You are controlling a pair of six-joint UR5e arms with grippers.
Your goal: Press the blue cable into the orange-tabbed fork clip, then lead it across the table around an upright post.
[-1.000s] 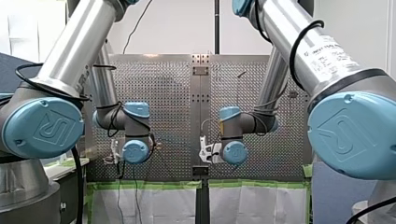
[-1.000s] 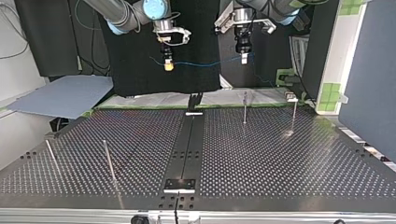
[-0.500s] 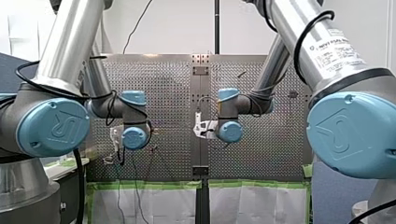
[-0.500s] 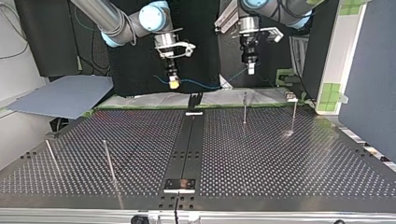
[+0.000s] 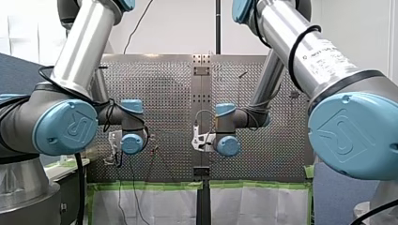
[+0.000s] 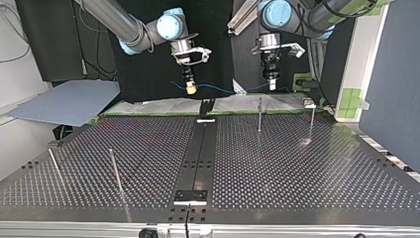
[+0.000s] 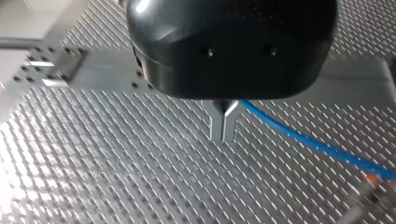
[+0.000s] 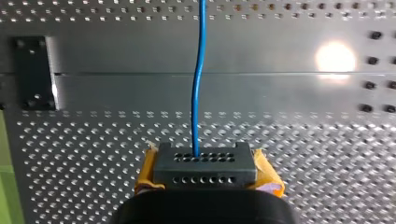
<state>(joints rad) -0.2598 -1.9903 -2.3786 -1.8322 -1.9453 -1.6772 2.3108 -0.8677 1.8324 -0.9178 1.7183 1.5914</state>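
Note:
The blue cable (image 6: pixel 223 91) hangs slack between my two grippers, above the table's far edge in the top view. My right gripper (image 6: pixel 190 89), with yellow pads, is shut on it. In the right wrist view the cable (image 8: pixel 201 70) runs straight ahead from between the yellow-padded fingers (image 8: pixel 268 177). My left gripper (image 6: pixel 272 85) holds the other stretch. Its metal fingers (image 7: pixel 217 122) are shut, and the cable (image 7: pixel 317 144) trails off to one side towards a small blurred orange part (image 7: pixel 371 179).
Two thin upright posts (image 6: pixel 259 114) (image 6: pixel 312 121) stand below my left gripper in the top view, and two more (image 6: pixel 115 171) (image 6: pixel 54 166) stand towards the table's near left corner. A black forked fixture (image 6: pixel 207 106) stands at the far end of the black centre strip (image 6: pixel 198 158).
Both grippers have come down towards the table and shifted to the top view's right, carrying the cable with them. Both grips are unchanged.

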